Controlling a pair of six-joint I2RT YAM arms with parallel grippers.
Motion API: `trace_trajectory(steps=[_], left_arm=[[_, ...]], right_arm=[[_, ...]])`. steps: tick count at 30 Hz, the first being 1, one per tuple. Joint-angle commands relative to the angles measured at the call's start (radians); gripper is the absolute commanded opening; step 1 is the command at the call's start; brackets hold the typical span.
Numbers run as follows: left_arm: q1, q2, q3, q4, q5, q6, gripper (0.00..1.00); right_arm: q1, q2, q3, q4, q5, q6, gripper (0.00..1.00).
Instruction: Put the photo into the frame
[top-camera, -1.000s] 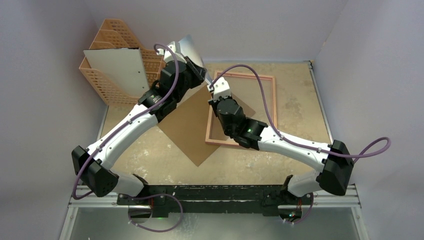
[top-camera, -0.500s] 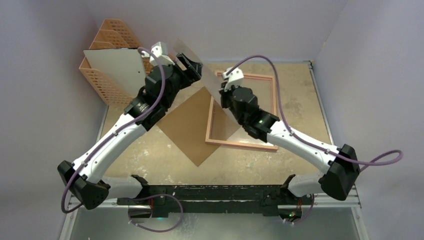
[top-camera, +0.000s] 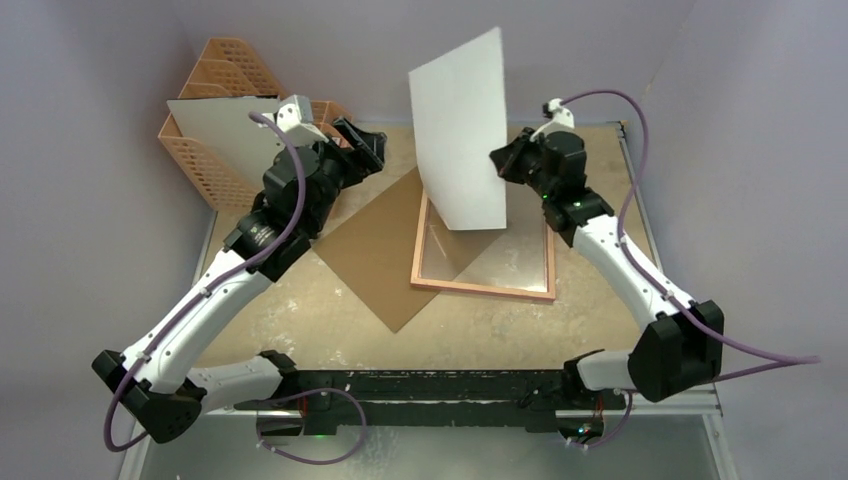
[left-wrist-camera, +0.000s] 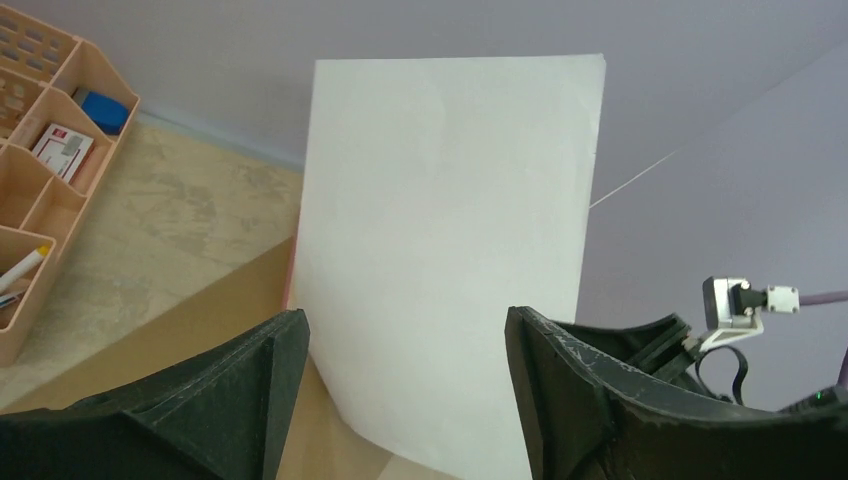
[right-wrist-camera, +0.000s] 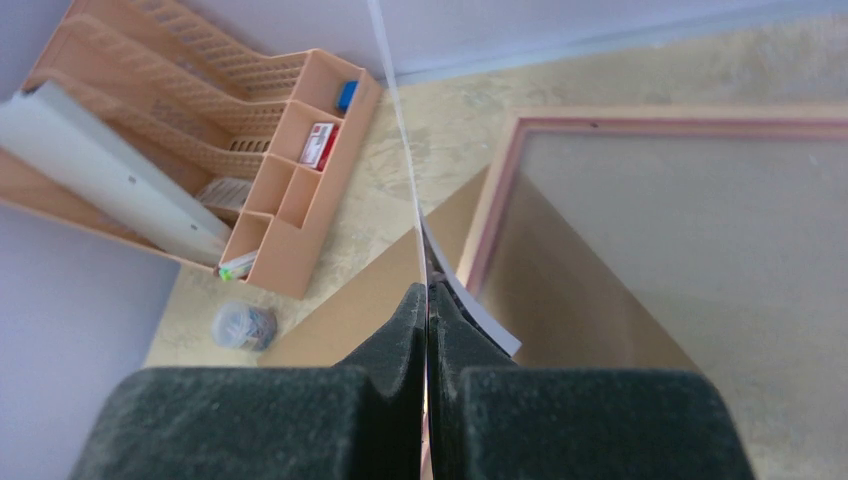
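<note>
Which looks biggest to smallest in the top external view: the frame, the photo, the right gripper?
1. frame and photo: they look alike, and the photo is held up nearer the camera, so they are left unranked.
2. right gripper: clearly smallest.

Pale lilac walls (top-camera: 600, 60) close round the bench (top-camera: 300, 320) on its left, far and right sides, plain and bare. The bench top is a mottled sandy beige, worn into paler patches. An orange mesh file rack (top-camera: 235, 60) stands at the far left corner, against the wall. A black rail (top-camera: 440, 385) runs along the near edge. The light is soft and even, throwing only faint shadows.
</note>
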Motion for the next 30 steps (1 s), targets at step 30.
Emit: trace_trajectory(steps=[30], left_arm=[[0.021,0.440,-0.075,0.034,0.090,0.008,0.72]], right_arm=[[-0.277,0.143,-0.053,-0.322,0.025,-0.284,0.00]])
